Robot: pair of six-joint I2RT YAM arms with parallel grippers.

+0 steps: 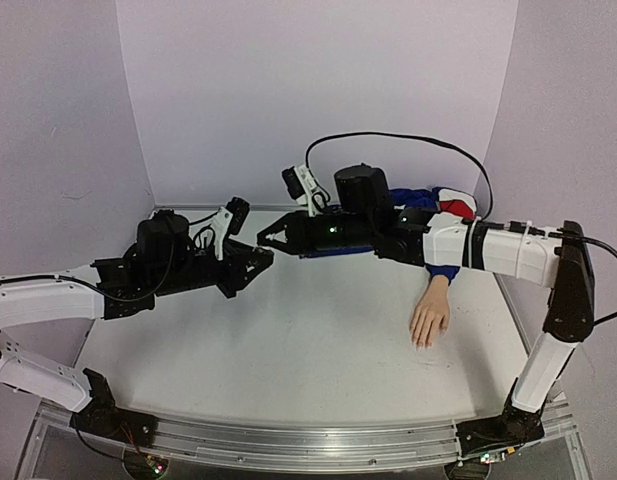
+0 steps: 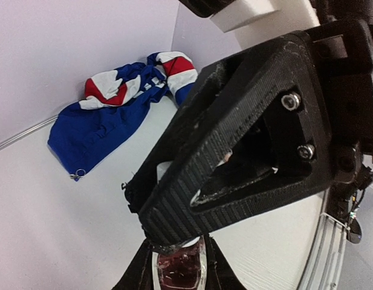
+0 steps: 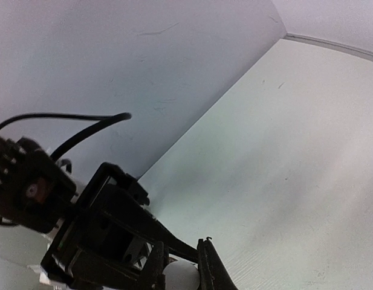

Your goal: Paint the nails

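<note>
white table [image 1: 288, 350], lilac walls [image 1: 318, 80], mannequin hand [image 1: 430, 318]

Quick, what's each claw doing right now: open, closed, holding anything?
Left claw: closed on the small dark red nail-polish bottle.
Right claw: closed on that bottle's white cap.

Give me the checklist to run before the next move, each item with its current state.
1. Left gripper holds the polish bottle between its fingers: ok.
2. Right gripper has its fingers on either side of the white cap: ok.
3. Cap loosened from the bottle: cannot tell; the joint is hidden behind the right gripper.
4. Mannequin hand lies palm down on the table, uncovered in the top view: ok.
5. Nails bare or already painted: cannot tell; too small to judge.
</note>
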